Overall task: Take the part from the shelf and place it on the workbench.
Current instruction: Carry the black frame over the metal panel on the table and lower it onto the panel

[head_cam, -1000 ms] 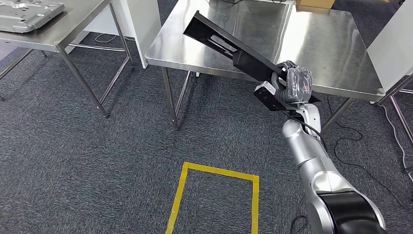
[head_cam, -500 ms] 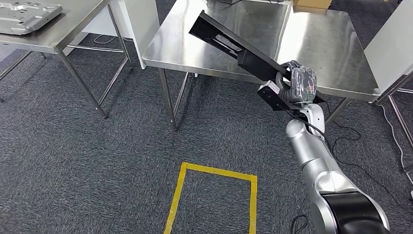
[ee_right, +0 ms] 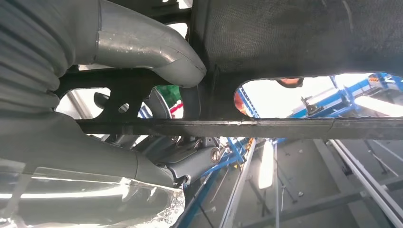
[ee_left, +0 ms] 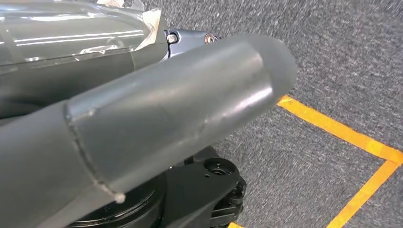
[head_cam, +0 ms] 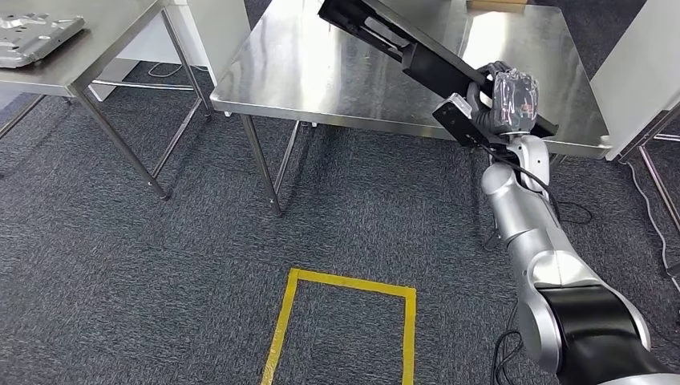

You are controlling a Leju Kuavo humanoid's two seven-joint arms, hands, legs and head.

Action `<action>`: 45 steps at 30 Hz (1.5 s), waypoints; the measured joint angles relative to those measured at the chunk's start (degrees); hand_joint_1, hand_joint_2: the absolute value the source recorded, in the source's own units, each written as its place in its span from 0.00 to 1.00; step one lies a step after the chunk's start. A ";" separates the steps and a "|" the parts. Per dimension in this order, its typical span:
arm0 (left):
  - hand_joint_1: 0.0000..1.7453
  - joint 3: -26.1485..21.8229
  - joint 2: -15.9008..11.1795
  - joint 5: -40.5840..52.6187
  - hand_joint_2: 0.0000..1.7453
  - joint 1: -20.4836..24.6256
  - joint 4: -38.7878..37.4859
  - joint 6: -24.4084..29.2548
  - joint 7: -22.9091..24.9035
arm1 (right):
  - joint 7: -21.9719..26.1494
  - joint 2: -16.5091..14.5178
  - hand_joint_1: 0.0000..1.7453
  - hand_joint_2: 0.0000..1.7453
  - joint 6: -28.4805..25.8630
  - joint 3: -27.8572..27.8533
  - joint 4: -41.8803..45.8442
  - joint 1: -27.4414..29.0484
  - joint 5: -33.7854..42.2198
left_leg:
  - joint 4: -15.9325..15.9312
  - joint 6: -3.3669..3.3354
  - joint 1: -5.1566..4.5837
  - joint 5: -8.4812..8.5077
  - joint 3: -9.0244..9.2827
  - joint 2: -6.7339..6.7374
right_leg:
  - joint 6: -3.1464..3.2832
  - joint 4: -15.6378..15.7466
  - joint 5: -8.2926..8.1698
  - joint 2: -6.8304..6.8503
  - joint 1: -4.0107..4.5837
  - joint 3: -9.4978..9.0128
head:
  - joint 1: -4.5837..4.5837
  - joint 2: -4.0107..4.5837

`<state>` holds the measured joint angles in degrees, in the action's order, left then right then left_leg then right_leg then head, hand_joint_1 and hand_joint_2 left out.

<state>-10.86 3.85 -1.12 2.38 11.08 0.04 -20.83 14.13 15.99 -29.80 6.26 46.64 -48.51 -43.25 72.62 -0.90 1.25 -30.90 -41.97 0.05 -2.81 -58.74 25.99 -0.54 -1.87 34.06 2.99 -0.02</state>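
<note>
My right hand (head_cam: 503, 103) grips one end of a long black metal part (head_cam: 401, 46), held above the steel workbench (head_cam: 321, 84) and slanting up and away toward its far left. The hand sits over the workbench's near right edge. In the right wrist view the thumb (ee_right: 152, 47) presses on the black part (ee_right: 294, 38), whose slotted underside crosses the picture. My left hand (ee_left: 142, 123) hangs over the carpet with nothing in it; whether its fingers are apart or curled is not visible.
A second steel table (head_cam: 72, 68) at the far left carries a grey metal plate (head_cam: 32, 34). A yellow tape rectangle (head_cam: 345, 321) marks the dark carpet below me. White panels stand at the right edge (head_cam: 641, 64) and behind the tables. Cables lie on the floor at the right.
The whole view has shifted: the workbench now lies slightly further left. My right arm has carried the black part higher and further over the workbench top.
</note>
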 joint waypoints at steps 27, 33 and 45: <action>0.00 -0.05 0.30 0.01 0.00 0.39 -0.02 0.38 -0.04 | 0.13 1.56 1.00 1.00 -0.49 1.69 -9.02 -6.37 -0.67 | -15.27 -3.82 -1.93 6.57 6.92 0.08 | -0.15 -14.12 5.56 0.21 0.10 7.57 | 0.38 0.00; 0.00 -0.06 0.50 0.01 0.00 0.40 -0.02 0.38 -0.04 | 0.25 1.53 1.00 1.00 -0.70 2.10 -9.93 -5.98 -0.66 | -14.46 -2.52 -2.06 5.62 7.07 0.03 | -1.28 0.06 -0.45 0.84 0.28 0.89 | 0.37 0.00; 0.00 -0.07 0.39 0.01 0.00 0.29 -0.02 0.46 -0.02 | 0.79 1.13 1.00 1.00 -1.28 2.50 -10.99 -5.70 -0.50 | -1.20 -0.02 -1.05 2.81 -1.71 0.00 | 1.64 0.99 1.13 0.16 0.17 -2.00 | 0.03 0.00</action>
<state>-10.93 4.24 -1.11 2.66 11.06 0.50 -20.85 14.91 17.12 -31.08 8.76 35.65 -54.21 -43.75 71.42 -0.92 0.20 -28.09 -43.68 0.05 -1.17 -57.75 27.12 -0.37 -1.71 32.06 3.02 -0.02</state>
